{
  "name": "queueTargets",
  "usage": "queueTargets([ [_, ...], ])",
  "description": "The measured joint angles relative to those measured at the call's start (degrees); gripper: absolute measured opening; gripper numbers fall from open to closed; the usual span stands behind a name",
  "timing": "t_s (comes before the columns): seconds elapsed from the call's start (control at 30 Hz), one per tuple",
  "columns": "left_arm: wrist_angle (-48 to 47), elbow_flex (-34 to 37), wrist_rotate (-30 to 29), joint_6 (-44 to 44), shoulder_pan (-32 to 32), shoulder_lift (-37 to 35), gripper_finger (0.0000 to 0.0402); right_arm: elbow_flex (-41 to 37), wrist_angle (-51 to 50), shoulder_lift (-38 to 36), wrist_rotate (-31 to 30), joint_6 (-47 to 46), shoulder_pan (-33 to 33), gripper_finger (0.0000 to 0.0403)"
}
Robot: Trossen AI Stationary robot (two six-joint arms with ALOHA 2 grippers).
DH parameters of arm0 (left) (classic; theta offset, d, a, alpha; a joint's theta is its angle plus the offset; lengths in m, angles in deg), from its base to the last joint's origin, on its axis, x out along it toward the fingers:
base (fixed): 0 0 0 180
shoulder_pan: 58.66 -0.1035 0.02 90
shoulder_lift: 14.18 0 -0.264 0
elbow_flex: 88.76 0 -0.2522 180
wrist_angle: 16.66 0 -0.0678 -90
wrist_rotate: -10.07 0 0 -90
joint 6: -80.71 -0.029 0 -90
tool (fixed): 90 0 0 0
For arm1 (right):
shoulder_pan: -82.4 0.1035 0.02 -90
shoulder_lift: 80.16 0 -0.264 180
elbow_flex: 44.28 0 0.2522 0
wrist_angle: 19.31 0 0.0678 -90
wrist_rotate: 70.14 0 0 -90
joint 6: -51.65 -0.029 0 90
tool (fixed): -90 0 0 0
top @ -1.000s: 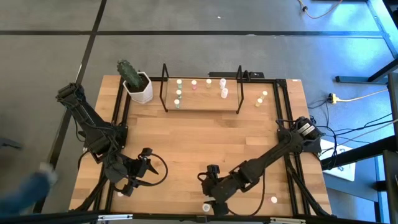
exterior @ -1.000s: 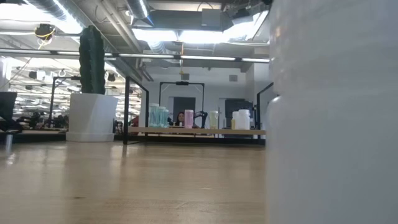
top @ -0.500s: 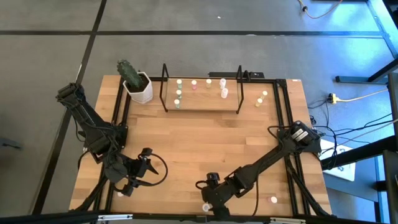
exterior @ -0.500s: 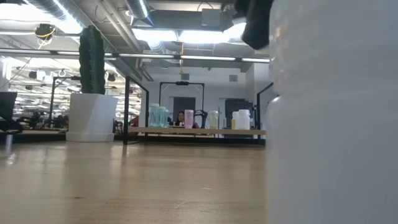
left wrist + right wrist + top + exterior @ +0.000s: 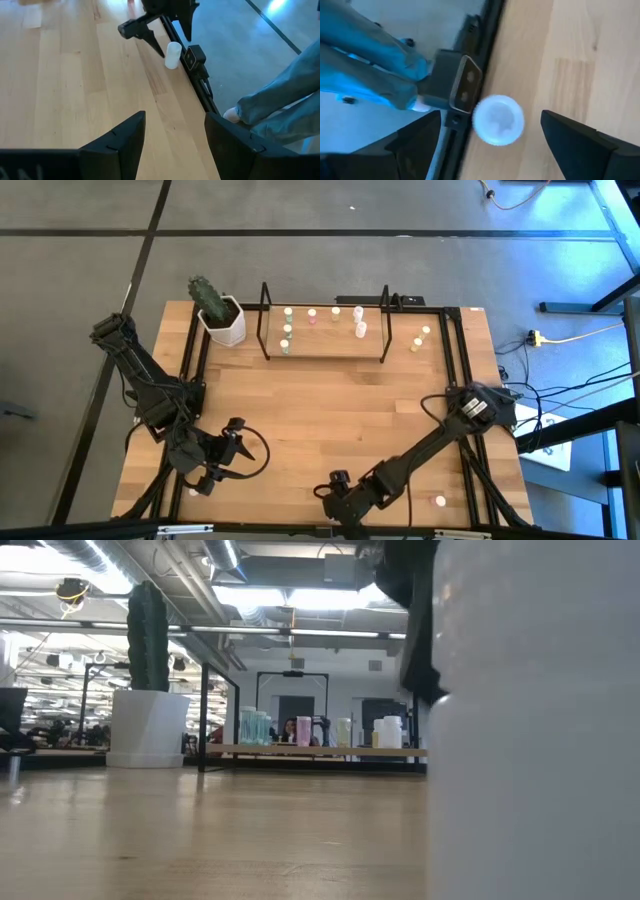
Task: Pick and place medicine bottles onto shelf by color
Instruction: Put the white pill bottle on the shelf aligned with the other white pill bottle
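Right gripper [image 5: 337, 513] is being positioned over a white-topped bottle [image 5: 498, 120] at the table's near edge, jaws spread wide to straddle it. Left gripper [image 5: 222, 463] is parked near-left, jaws apart, empty. Shelf [image 5: 325, 345] at far side is being filled by color.
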Motion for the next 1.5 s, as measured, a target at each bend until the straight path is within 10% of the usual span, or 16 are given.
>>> queueTargets([
  [0.33, -0.02, 0.0, 0.02, 0.0, 0.0, 0.0, 0.0198, 0.0, 0.11, 2.08, -4.42, 0.04, 0.19, 0.0323],
  [0.8, 0.0, 0.0, 0.0, 0.02, 0.0, 0.0, 0.0198, 0.0, -0.11, 2.06, -5.3, -0.1, 0.15, 0.0143],
  [1.5, -0.02, 0.0, 0.0, 0.01, 0.0, 0.0, 0.0198, 1.98, -5.99, 0.76, -5.34, -1.8, -6.41, 0.0151],
])
